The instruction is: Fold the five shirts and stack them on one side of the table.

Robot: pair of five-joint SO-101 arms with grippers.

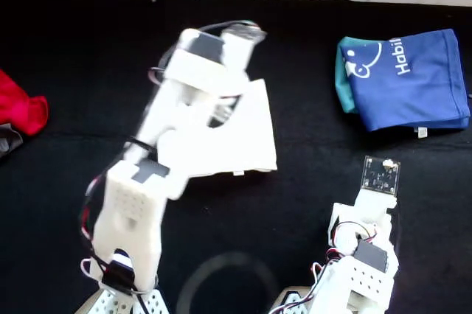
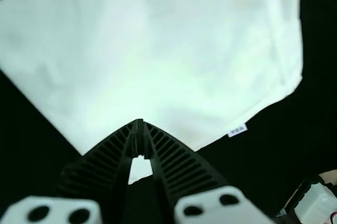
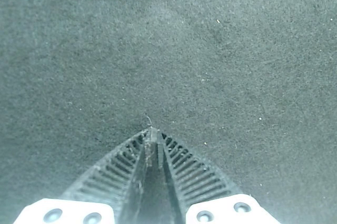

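At the far left a crumpled red cloth [image 1: 18, 111] waits on the black bench [image 1: 74, 49]. In the middle my left gripper [image 2: 138, 125] hangs over a corner of the flat white folded shirt [image 2: 158, 50] — fingers pressed together, and I cannot tell if they pinch any cloth. My right gripper [image 3: 151, 129] sits over bare bench, fingers closed on nothing. Far right, a folded blue shirt [image 1: 405, 82] lies on a teal shirt [image 1: 341, 78] — the pile. I think white goes there next, so I need a firm hold.
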